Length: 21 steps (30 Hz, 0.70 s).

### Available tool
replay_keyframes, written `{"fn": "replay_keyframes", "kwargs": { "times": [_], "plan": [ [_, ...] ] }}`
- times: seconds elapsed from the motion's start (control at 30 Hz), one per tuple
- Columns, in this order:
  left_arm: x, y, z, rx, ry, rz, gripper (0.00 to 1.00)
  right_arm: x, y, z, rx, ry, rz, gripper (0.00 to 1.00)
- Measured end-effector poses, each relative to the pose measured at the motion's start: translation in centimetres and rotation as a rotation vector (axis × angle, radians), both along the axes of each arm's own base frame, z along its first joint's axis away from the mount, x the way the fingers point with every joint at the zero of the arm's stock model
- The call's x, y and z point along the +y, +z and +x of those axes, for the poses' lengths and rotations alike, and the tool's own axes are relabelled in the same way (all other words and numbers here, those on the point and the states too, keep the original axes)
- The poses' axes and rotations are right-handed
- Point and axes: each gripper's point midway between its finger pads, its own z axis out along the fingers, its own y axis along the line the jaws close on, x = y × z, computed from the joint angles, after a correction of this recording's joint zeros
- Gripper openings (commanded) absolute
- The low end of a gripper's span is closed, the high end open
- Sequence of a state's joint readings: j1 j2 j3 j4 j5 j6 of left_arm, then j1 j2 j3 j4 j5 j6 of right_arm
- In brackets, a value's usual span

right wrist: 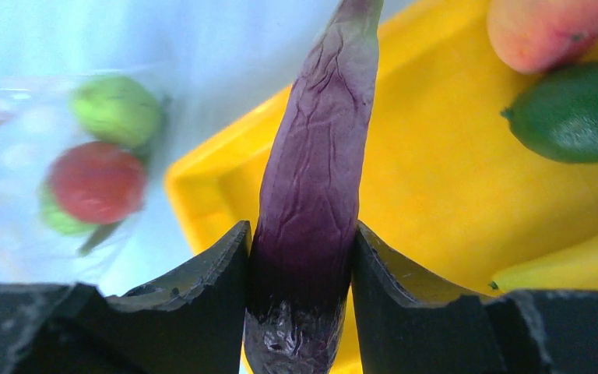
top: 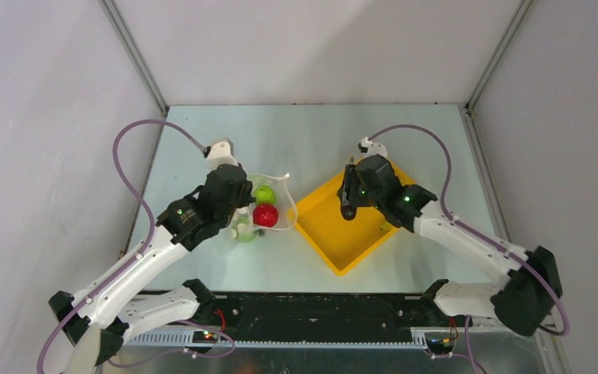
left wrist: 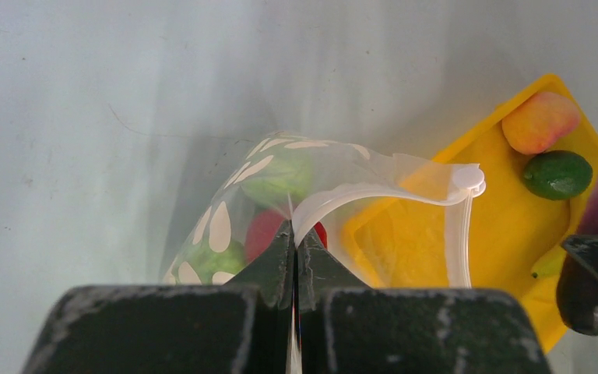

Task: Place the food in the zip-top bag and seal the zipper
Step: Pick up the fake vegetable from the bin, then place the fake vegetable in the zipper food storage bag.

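Left tool (left wrist: pixel 293 234): clamped on the mouth edge of the zip-top bag (left wrist: pixel 226 218), with the zipper (left wrist: pixel 374 191) curling toward the yellow tray (right wrist: pixel 436 179).
Bag: on the bench (top: pixel 311 140) just beside the tray, holding a red tomato (right wrist: pixel 96 181) and green round fruits (right wrist: pixel 117 109).
Right tool (right wrist: pixel 302 249): clamped on the purple eggplant (right wrist: pixel 319 156), over the tray's edge.
In tray: peach (right wrist: pixel 545 27), green lime (right wrist: pixel 572 113), yellow banana (right wrist: pixel 568 269).

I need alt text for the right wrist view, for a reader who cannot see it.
The right gripper grips a purple eggplant over the edge of a yellow tray. A peach, a lime and a banana lie in the tray. At left, blurred, a tomato and green fruits sit in the clear bag.
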State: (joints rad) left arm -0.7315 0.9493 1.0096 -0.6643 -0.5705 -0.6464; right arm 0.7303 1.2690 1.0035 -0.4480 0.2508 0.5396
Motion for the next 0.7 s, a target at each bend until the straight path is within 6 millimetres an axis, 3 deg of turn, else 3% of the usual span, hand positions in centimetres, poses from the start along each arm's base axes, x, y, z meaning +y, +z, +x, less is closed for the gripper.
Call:
{"fn": "replay_keyframes", "kwargs": {
  "times": [0.2,0.37,0.53,0.7],
  "plan": [
    [-0.8,-0.2,0.0,0.013,-0.03,-0.016,0.0,1.9,6.1,-1.6,-0.166,0.136,0.19,0.17],
    [-1.3,-0.7,0.2,0.029,-0.046,-0.016,0.0,7.2,10.0,-5.1,-0.226,0.442,0.37,0.16],
    [-1.7,-1.2,0.2,0.046,-0.054,-0.009,0.0,10.5,12.6,-9.6,-0.224,0.741,0.525,0.15],
    [-2.1,-1.5,0.4,0.058,-0.065,-0.01,0.0,12.0,13.4,-10.0,-0.268,0.759,0.551,0.14]
  ]
}}
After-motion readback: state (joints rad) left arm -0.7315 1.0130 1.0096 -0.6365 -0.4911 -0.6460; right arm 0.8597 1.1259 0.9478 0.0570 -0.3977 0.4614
